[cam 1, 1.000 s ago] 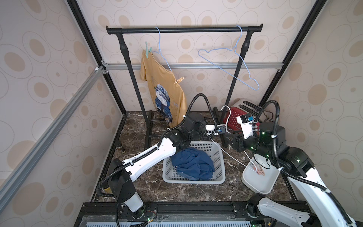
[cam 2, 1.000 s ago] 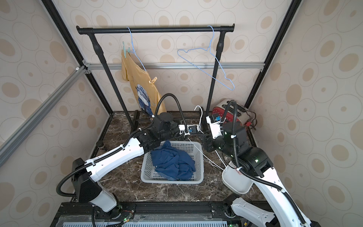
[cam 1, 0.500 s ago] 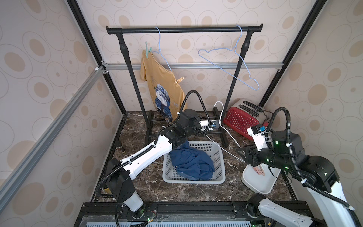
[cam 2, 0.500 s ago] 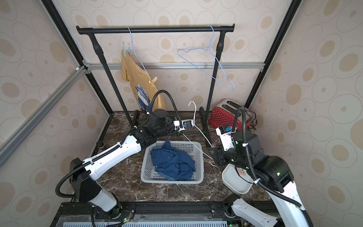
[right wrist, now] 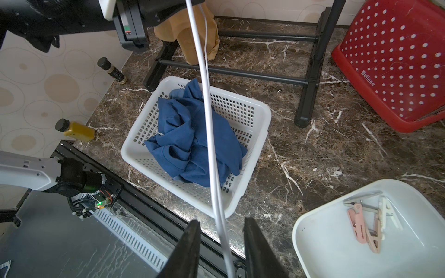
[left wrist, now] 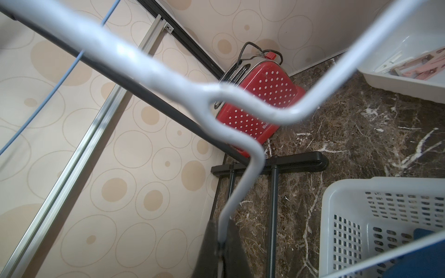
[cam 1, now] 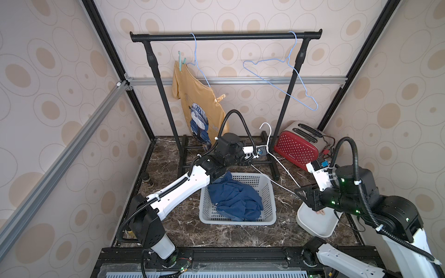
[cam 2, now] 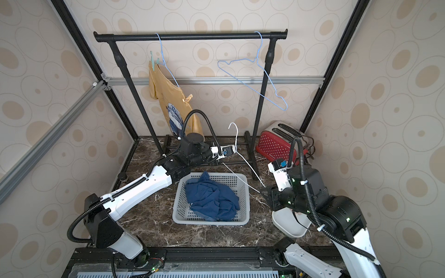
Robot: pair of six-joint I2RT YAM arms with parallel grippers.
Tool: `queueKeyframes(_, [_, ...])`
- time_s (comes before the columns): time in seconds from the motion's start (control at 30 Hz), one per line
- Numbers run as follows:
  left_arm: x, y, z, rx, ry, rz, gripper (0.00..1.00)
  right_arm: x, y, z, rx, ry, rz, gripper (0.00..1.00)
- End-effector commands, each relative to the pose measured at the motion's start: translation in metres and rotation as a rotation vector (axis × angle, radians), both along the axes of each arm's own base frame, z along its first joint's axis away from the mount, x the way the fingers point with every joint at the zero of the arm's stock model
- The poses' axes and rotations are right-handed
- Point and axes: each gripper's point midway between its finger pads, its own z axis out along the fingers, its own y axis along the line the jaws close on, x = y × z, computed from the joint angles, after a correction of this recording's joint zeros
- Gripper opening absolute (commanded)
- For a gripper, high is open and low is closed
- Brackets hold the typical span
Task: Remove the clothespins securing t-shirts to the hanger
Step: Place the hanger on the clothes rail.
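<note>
Robot test booth dressed as a laundry corner: wallpapered panels (cam 1: 48, 72) sit in a black metal frame (cam 1: 103, 41) braced by an aluminium rail (cam 1: 240, 80), over a marble-look tabletop (cam 1: 187, 228). A clothes rack (cam 1: 226, 36) with a yellow t-shirt (cam 1: 192, 96), a laundry basket (cam 1: 237, 222) and a red toaster (cam 1: 293, 149) stand between the left robot arm (cam 1: 183, 190) and the right robot arm (cam 1: 395, 211), both rising from a base rail (cam 1: 228, 255).
</note>
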Motion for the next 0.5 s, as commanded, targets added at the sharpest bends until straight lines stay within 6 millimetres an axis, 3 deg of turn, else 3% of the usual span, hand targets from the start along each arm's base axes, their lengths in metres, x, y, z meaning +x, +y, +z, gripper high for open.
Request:
queueKeyframes(0.0, [-0.0049, 0.0059, 0.0280, -0.060, -0.038, -0.003, 0.00, -0.0054, -0.0053, -0.0067, -0.019, 0.025, -0.011, 0.31])
queueKeyframes(0.47, [-0.0055, 0.0047, 0.0293, -0.082, -0.025, -0.008, 0.00, -0.0008, -0.0038, -0.0040, -0.023, -0.011, -0.002, 0.00])
